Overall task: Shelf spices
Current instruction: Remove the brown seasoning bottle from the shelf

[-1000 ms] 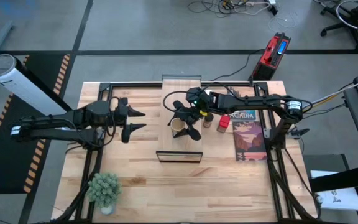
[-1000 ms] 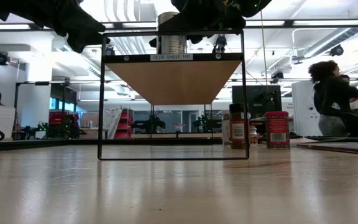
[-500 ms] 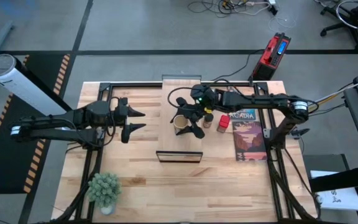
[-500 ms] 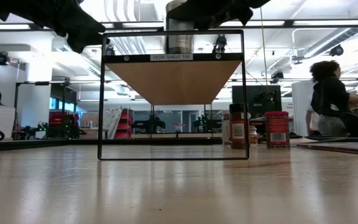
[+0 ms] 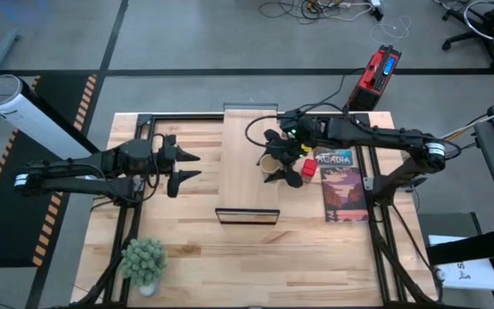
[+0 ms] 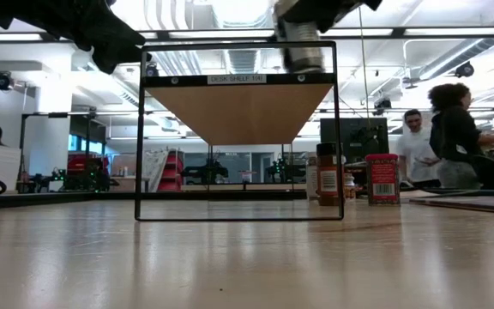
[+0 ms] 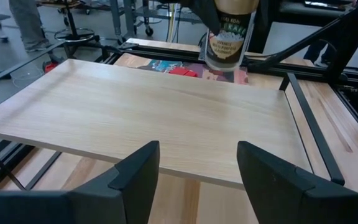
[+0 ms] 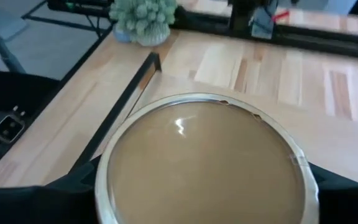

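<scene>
While the right hand (image 5: 274, 165) is gripping the tan-topped jar (image 5: 269, 165) just above the shelf (image 5: 245, 154) near its right edge, the left hand (image 5: 181, 163) is waiting open beside it. Next move: lowering, then releasing upright.

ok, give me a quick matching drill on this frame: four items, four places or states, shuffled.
Items:
1. tan-topped jar
2. red tin
3. potted plant
4. left hand

Places or states:
A. open, waiting left of the shelf
B. standing on the tabletop beside the game box
C. gripped by the right hand, at the shelf's right side
D. near table corner on the left arm's side

Pairs: 1-C, 2-B, 3-D, 4-A
</scene>
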`<state>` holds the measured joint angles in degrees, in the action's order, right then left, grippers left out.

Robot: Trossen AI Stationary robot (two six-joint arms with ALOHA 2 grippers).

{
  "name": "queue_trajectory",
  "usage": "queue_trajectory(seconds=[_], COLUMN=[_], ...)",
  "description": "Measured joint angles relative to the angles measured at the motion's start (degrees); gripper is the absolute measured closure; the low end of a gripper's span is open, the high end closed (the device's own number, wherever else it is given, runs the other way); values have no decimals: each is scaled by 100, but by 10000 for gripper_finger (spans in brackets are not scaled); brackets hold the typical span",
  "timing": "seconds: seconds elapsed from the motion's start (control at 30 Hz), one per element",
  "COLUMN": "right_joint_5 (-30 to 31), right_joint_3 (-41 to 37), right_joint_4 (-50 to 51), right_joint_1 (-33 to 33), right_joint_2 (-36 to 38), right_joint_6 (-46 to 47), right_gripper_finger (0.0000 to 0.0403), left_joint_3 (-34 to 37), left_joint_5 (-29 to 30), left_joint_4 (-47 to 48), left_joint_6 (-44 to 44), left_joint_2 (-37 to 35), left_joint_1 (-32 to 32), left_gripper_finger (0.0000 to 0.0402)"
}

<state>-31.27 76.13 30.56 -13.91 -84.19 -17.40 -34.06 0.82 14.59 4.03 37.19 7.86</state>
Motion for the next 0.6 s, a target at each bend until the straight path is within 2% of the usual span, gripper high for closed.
queue_trajectory(seconds=[0.33, 0.6], right_joint_5=[470, 698], right_joint_3=[-1031, -2706], right_joint_4=[-45, -1349], right_joint_1=[0, 2], right_joint_2=[996, 2040], right_joint_6=[610, 1620], right_gripper_finger=[149, 149], left_joint_3=[0, 0], left_joint_5=[0, 0], left_joint_4=[-14, -145], left_joint_6=[11, 13], left_joint_2=[10, 83], left_joint_1=[0, 0], left_gripper_finger=[202, 204])
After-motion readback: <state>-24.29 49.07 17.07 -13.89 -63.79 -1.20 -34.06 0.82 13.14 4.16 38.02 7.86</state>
